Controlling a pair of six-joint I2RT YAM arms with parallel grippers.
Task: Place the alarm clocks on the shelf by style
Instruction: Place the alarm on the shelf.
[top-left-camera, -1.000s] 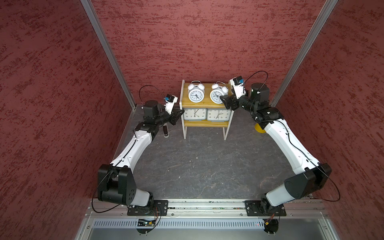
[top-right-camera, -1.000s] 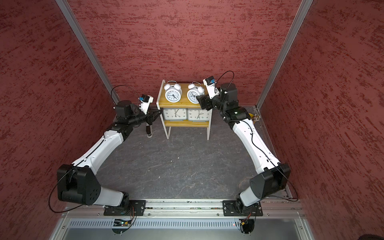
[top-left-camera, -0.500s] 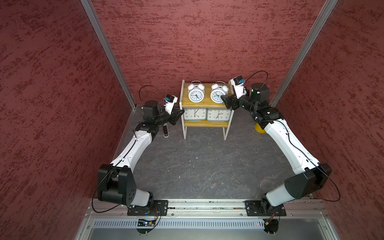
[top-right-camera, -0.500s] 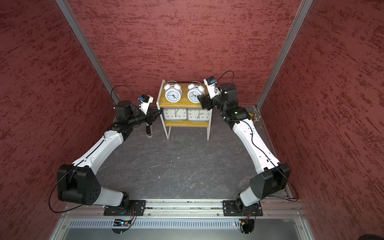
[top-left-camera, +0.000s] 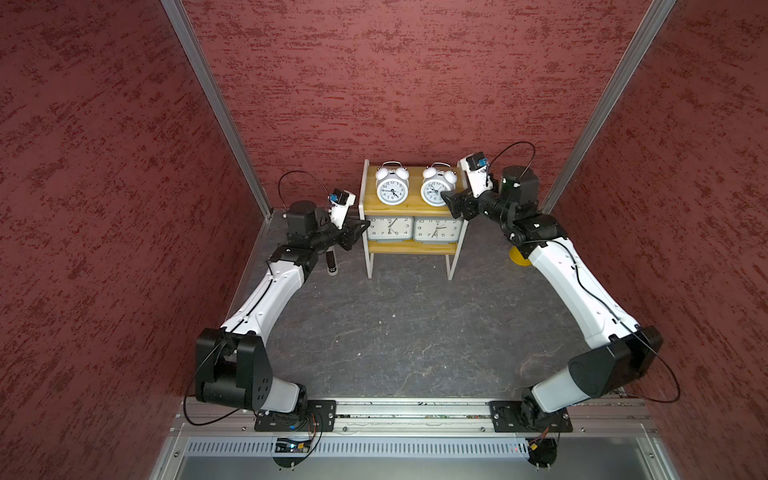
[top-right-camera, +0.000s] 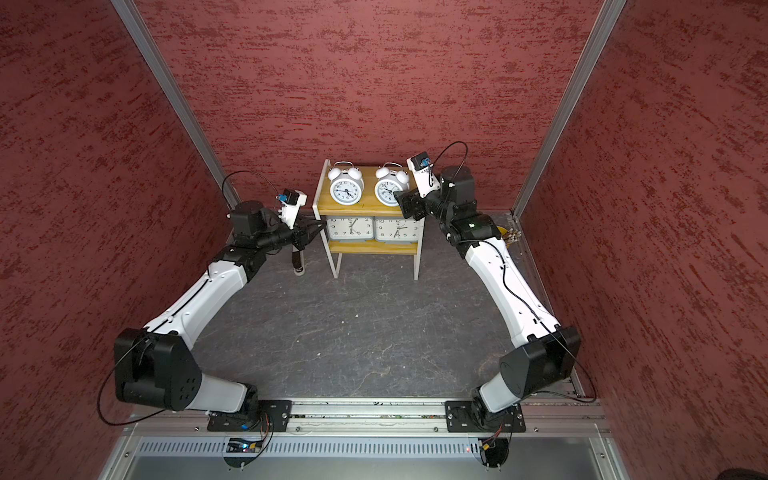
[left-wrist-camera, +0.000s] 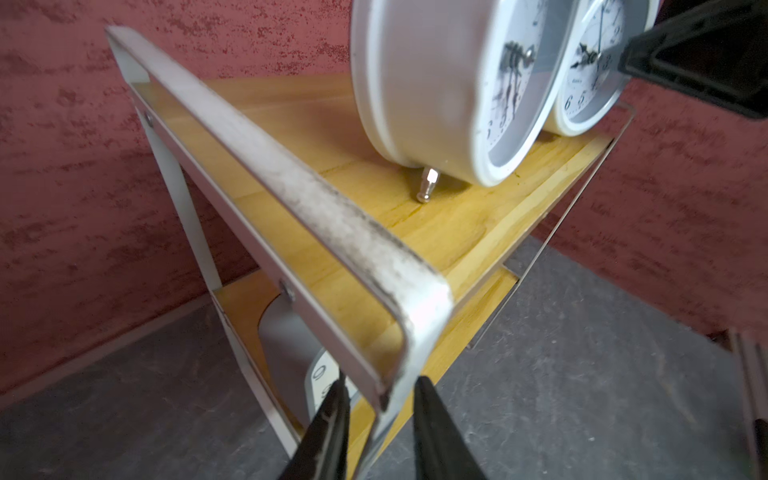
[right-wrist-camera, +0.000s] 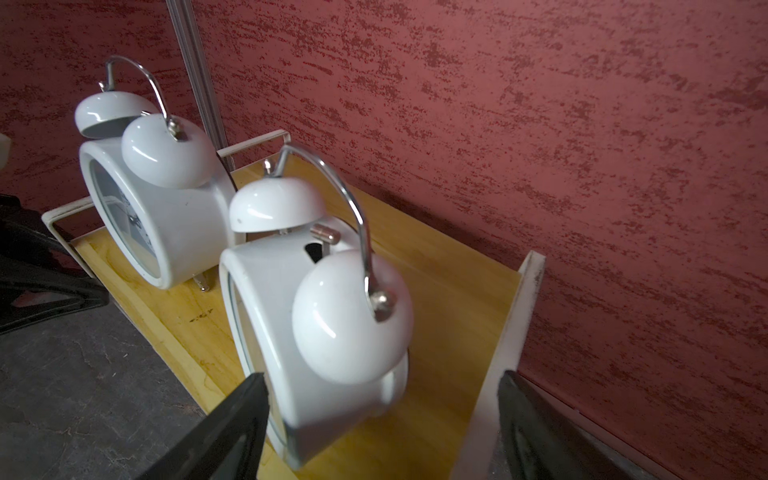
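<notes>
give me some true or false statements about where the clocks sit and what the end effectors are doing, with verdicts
1. Both small round white twin-bell alarm clocks stand on the top board of the two-tier wooden shelf with the white metal frame. True.
2. The two larger grey rounded-rectangular clocks share that top board. False: they stand side by side on the lower board.
3. The right end effector is shut on a twin-bell clock. False: its jaws stand wide open around the nearer one.
4. The left end effector straddles the shelf's frame. True.
</notes>
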